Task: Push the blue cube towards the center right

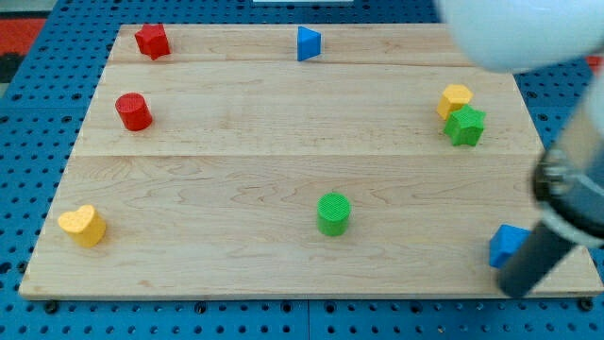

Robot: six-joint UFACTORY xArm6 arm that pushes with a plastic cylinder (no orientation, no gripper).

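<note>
The blue cube (504, 242) sits near the board's bottom right corner, partly covered by my dark rod. My tip (516, 289) is at the cube's lower right side, seemingly touching it, close to the board's bottom edge. The arm's white body (528, 28) fills the view's top right and is blurred by motion.
On the wooden board (236, 170): a green cylinder (333, 212) at bottom centre, a yellow heart (82, 226) at bottom left, a red cylinder (133, 111) and red star (151, 41) at upper left, a blue triangular block (307, 43) at top, a yellow block (454, 99) touching a green star (465, 126) at right.
</note>
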